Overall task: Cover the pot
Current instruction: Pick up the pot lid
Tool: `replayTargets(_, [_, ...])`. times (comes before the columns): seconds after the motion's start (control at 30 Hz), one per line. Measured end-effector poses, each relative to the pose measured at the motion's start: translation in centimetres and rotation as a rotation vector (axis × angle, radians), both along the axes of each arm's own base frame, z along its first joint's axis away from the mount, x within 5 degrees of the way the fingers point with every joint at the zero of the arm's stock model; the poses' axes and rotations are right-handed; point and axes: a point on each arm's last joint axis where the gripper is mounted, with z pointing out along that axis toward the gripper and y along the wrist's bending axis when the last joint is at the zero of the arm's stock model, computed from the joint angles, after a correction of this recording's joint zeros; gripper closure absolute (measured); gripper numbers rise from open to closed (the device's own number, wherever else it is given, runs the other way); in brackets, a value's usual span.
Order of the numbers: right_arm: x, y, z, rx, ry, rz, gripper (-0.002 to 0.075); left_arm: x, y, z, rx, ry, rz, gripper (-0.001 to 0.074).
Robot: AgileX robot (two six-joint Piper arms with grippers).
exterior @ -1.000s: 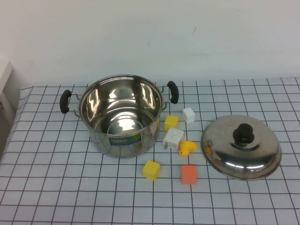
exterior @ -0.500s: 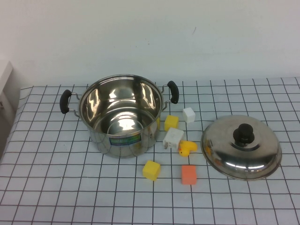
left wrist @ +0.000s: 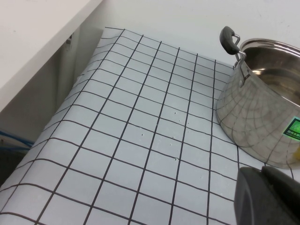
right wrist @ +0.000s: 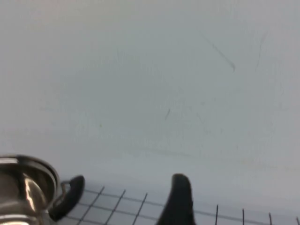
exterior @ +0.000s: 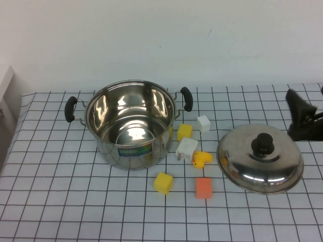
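Note:
The steel pot stands open and empty at the table's middle left, with black handles and a blue-green label. It also shows in the left wrist view and at the edge of the right wrist view. The domed steel lid with its black knob lies on the table to the pot's right. My right gripper is at the right edge, just behind the lid and apart from it, open and empty; one finger shows. My left gripper is shut and empty, left of the pot.
Small toys lie between pot and lid: yellow blocks, an orange block, white blocks and a yellow duck. A white cabinet stands past the table's left edge. A white wall is behind.
My right gripper has come into the high view at the right edge, behind the lid. The pot, lid and toys have not moved.

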Motion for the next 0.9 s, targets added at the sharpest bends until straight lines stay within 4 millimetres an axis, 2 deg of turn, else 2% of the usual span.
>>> replayTargets(0.2, [2.6,0.6,-5.4,0.027,0.122,-0.014,0.0148,0.0,0.0,0.0,0.0,0.0,0.0,0.0738])
replayTargets(0.43, [5.4,1.2,-9.5,0.034,0.21,-0.037,0.0148,0.0,0.0,0.0,0.0,0.0,0.0,0.0738])
replayTargets(0.73, [8.4,1.9,-12.6,0.019,0.371,-0.069,0.0148,0.0,0.0,0.0,0.0,0.0,0.0,0.0737])
replayTargets(0.9, [9.6,2.1,-13.7,0.023,0.402,-0.087,0.0148,0.0,0.0,0.0,0.0,0.0,0.0,0.0738])
